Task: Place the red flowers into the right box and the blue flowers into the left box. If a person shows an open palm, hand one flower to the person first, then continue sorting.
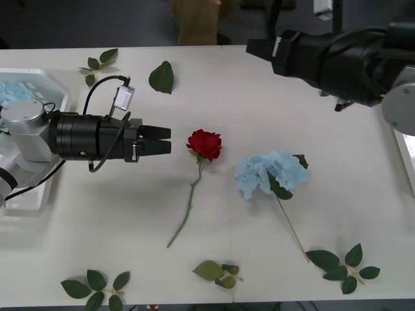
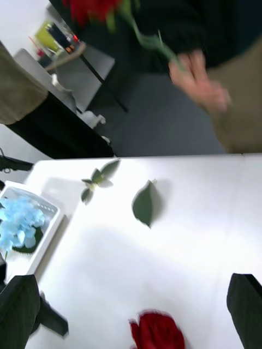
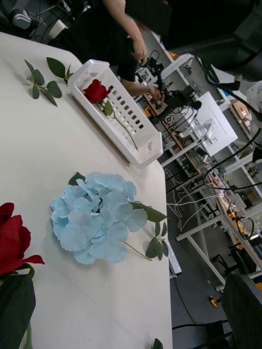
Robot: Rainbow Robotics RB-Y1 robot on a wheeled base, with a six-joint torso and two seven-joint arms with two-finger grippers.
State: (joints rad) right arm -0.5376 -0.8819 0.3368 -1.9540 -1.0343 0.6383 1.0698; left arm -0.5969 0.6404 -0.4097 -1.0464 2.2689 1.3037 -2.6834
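Altogether three red roses show: one lies on the white bench point(image 1: 272, 97) at the centre of the front view point(image 1: 205, 142), one rests in the slotted white plastic right box point(image 3: 131, 125), and one hangs by its thin stem from a person's hand point(image 2: 199, 82). Two fluffy blue flowers show: one right of centre on the bench point(image 1: 269, 172), one in the left box point(image 1: 55, 84) at the left edge. The left end effector point(image 1: 155, 140) hovers just left of the centre rose, fingers released. The right end effector point(image 1: 259, 46), upper right, is spread and empty.
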